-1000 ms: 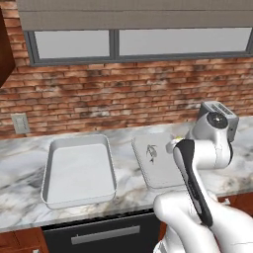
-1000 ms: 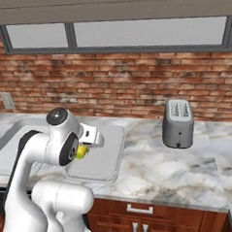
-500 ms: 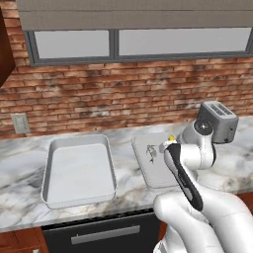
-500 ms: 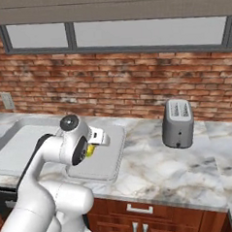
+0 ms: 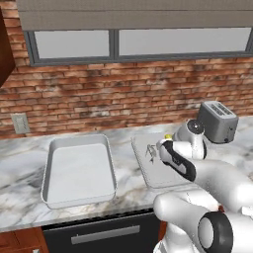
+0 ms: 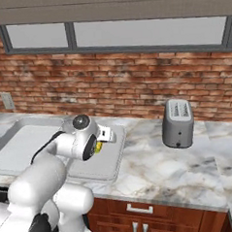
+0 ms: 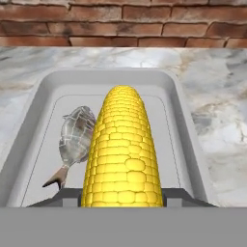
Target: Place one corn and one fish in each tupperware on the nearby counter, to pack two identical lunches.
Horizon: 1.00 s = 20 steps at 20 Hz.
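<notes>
My gripper (image 7: 120, 197) is shut on a yellow corn (image 7: 123, 149) with bumpy kernels, and the cob points away from the hand. Straight below lies the right tupperware (image 7: 29, 130), a pale-grey tray, with a dark-grey fish (image 7: 76, 137) on its floor just left of the cob. From the left base view, the fish (image 5: 151, 152) lies in the far part of that tray (image 5: 148, 178), and a bit of the corn (image 5: 168, 137) peeks out by the wrist. The second tupperware (image 5: 47, 173) stands empty to the left. In the right base view the corn (image 6: 98, 147) hangs over the tray (image 6: 111, 162).
A steel toaster (image 5: 217, 121) stands on the marbled counter (image 5: 20, 207) right of the trays, also seen as the toaster (image 6: 177, 123) from the other side. A brick wall with a wall outlet (image 5: 21, 123) closes the back. Open counter (image 6: 160, 168) lies between tray and toaster.
The hand has swung toward the back of the right tray, carrying the corn with it, and the forearm has come down lower. Both trays and the fish have stayed put.
</notes>
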Tool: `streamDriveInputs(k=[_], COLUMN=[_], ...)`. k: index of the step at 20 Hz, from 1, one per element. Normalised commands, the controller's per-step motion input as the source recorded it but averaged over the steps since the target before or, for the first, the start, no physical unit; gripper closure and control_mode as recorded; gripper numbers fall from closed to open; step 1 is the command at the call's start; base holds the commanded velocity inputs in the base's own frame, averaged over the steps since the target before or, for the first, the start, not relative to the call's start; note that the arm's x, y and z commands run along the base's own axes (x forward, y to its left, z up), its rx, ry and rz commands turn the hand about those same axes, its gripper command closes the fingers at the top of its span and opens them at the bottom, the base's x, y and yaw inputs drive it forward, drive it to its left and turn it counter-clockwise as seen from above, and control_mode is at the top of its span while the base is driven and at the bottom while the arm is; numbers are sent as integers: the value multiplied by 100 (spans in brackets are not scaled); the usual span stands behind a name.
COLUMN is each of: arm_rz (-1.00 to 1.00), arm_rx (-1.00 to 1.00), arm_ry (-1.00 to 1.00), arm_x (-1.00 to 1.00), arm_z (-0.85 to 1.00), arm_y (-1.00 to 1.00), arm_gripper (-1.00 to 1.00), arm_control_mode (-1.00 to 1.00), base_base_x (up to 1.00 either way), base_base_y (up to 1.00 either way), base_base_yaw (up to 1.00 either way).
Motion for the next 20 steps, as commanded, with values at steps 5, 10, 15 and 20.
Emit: streamDriveInputs(k=[5, 10, 15, 20], arm_rz=[0, 0, 0, 0], arm_rx=[0, 0, 0, 0], arm_ry=[4, 8, 8, 3], arm_x=[37, 31, 32, 18], arm_z=[-44, -41, -30, -5], arm_y=[0, 0, -2, -5], arm_gripper=[100, 100, -100, -100], arm_control_mode=[-100, -100, -100, -100], base_base_x=[0, 0, 0, 0], base_base_y=[0, 0, 0, 0], base_base_yaw=[0, 0, 0, 0])
